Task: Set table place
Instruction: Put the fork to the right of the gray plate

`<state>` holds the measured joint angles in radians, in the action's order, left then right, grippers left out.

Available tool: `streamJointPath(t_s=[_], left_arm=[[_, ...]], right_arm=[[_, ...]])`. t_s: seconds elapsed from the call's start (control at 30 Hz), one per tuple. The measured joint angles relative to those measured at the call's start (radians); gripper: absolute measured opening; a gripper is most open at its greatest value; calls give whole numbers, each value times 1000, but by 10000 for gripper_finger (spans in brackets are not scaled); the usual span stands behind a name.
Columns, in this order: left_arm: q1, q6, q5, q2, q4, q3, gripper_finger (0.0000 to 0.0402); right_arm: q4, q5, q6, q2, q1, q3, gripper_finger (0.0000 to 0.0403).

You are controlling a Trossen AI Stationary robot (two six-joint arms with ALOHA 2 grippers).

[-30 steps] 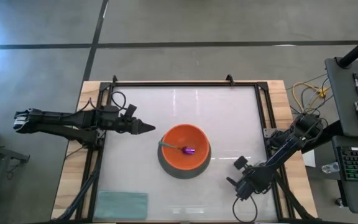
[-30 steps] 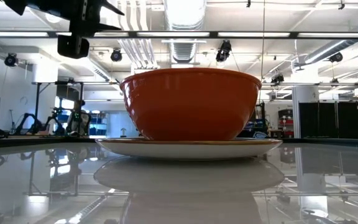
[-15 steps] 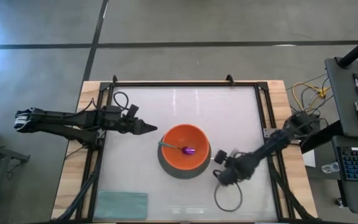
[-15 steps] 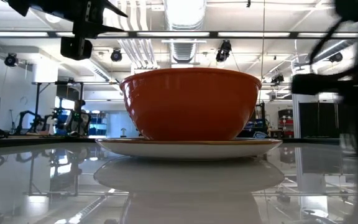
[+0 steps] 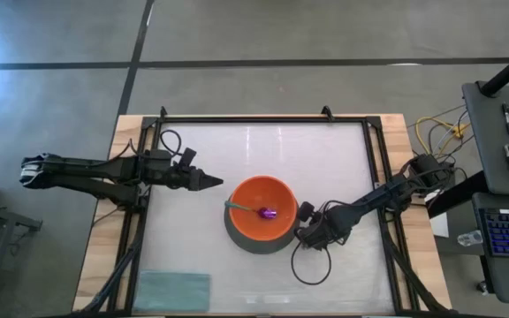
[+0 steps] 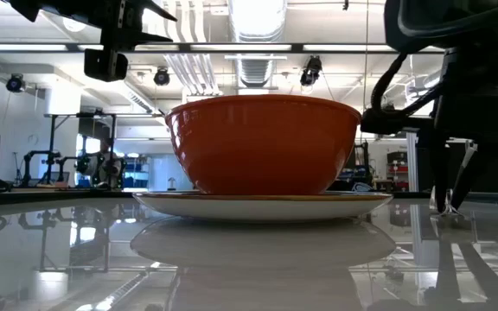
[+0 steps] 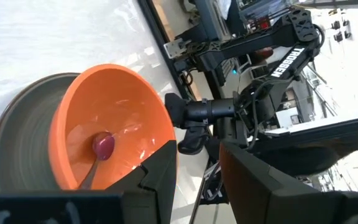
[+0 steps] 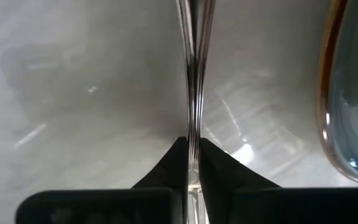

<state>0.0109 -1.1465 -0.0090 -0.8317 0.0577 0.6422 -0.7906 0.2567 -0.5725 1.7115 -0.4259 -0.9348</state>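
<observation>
L gripper (image 5: 215,182) hovers above tabletop (image 5: 263,146) near left edge, tip aimed at bowl; fingers (image 7: 160,171) a little apart, holding nothing. Centre of tabletop, slightly toward near edge: orange bowl (image 5: 261,210) sits on grey-green plate (image 5: 237,238), purple-headed spoon (image 5: 256,211) lying inside bowl. R gripper (image 5: 306,231) low over tabletop just beside plate's right rim, fingers (image 8: 213,163) pinched tight on thin silver fork (image 8: 193,74), which runs alongside the rim. Teal cloth (image 5: 173,289) near the near-left corner.
</observation>
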Motion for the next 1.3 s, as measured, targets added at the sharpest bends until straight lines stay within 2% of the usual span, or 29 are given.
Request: streamJointPath(t_s=[0.07,0.3,0.43,0.53,0.67,0.77,0.83,0.93,1.03,1.13,1.2,1.3], left_arm=[[0,0,0,1,3,0,108],[0,-1,0,0,2,2,108],[0,-1,0,2,0,2,108],[0,-1,0,4,4,2,108],[0,-1,0,6,2,2,108],[0,0,0,9,1,3,108],[0,0,0,10,2,3,108],[0,5,0,10,2,3,108],[0,8,3,10,2,3,108],[0,10,11,10,2,3,108],[0,24,36,10,2,3,108],[0,28,66,10,2,3,108]], right_arm=[[2,-34,19,0,1,0,35],[-7,-33,146,-2,0,-2,91],[-23,75,262,-2,-2,-13,111],[-22,121,425,-9,0,-42,117],[-32,123,691,-16,-11,-84,118],[-112,154,950,-16,-22,-116,118],[-196,176,1194,-16,-22,-126,118],[-346,169,1645,-16,-21,-129,117],[-365,25,2014,-18,-20,-113,111],[-274,-150,2209,-22,-22,-85,97],[-174,-183,2321,-23,-34,-70,79],[-64,-177,2439,-24,-39,-55,38]])
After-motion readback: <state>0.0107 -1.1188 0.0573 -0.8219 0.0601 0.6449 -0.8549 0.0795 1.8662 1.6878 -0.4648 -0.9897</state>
